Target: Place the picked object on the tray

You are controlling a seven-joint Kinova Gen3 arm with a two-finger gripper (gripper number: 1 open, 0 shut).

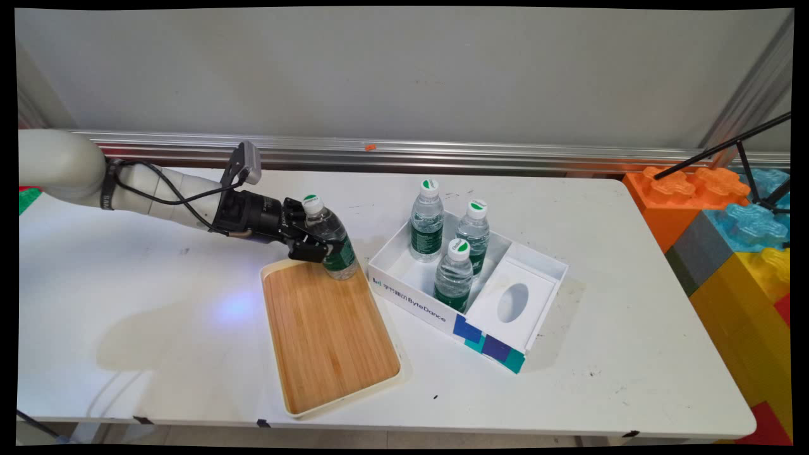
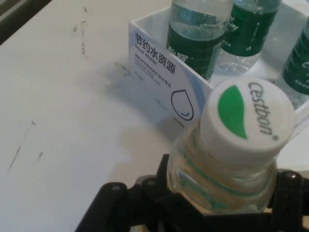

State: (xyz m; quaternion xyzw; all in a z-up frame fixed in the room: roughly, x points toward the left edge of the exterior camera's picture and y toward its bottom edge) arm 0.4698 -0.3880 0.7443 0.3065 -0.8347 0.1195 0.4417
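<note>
Hand view: tool (image 2: 217,203) grips Cestbon bottle (image 2: 231,150).

Bright even light; soft shadows; hand view's near field blurred.

Arm reaches in low — end effector (image 1: 318,243) clamped, tilted.

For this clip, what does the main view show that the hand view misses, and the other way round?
Only the main view shows the wooden tray, the table's full spread and the box's empty side with an oval hole. Only the hand view shows the held bottle's cap lettering and the print on the box's end wall. Both show the pincer shut on that bottle and the three bottles standing in the box.
</note>
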